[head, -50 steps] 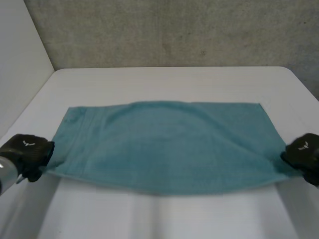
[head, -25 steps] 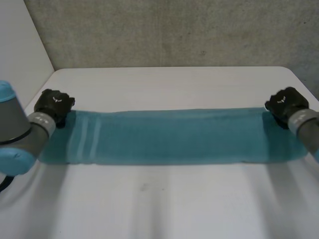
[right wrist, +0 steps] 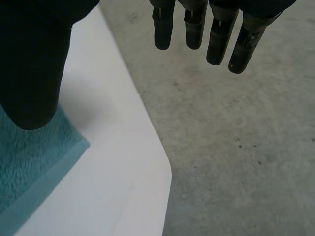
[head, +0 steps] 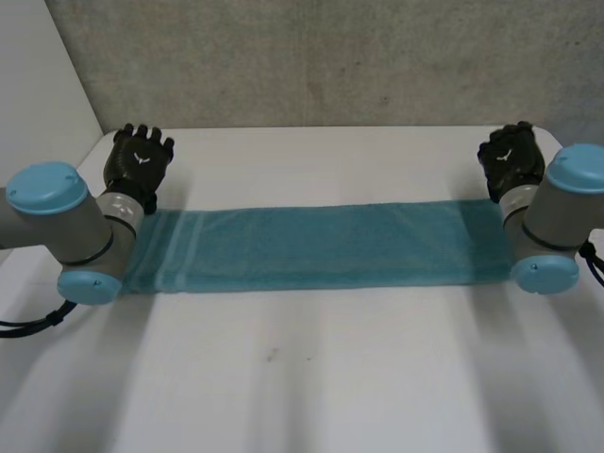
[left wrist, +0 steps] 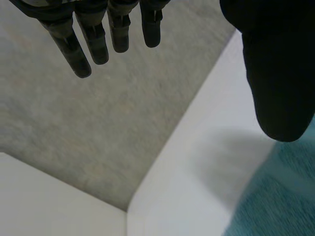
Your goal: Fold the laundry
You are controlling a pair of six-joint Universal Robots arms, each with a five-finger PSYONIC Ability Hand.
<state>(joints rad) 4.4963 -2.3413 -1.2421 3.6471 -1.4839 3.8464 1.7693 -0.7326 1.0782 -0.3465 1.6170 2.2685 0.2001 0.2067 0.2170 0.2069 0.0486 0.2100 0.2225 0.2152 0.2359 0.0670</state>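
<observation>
- From six o'clock we look down over the whole counter [head: 283,396].
- Left wrist: close past our left hand [left wrist: 278,69], toward the ten o'clock corner.
- Right wrist: close past our right hand [right wrist: 32,59], toward two o'clock; the head view shares both corners.

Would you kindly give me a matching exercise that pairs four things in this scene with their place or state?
Things:
1. teal terry towel
2. black left hand
3. black right hand
4. white table

Place or state:
A. open, by the far right corner
B. lies flat as a long narrow strip
C. open, by the far left corner
D. bears the strip

Pairs: 1-B, 2-C, 3-A, 4-D
</observation>
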